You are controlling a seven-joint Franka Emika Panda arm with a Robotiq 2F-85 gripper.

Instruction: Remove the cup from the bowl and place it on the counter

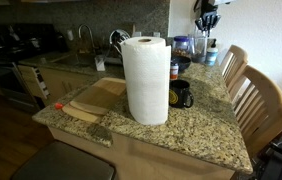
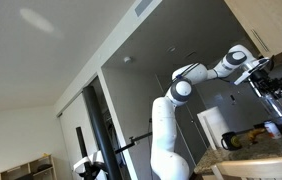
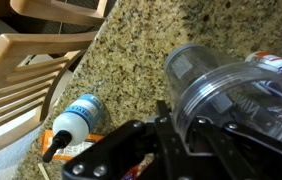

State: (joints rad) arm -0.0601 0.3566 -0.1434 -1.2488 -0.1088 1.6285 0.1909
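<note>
Small greyish see-through handleless cup (image 3: 193,72) held in gripper (image 3: 186,122), jaws clamped on its wall, high over speckled beige-grey polished granite counter (image 3: 131,60). Cup long axis tilted, far end pointing down toward granite. Blue-topped container (image 3: 271,62) close beside far end. Judgement: level cup upright, then lower onto bare granite away from container.

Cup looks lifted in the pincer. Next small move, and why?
Probably lower it toward the bare counter before releasing. In the wrist view the cup sits tilted in the pincer, apparently gripped, above granite; in an exterior view the pincer hangs high over the counter.
</note>
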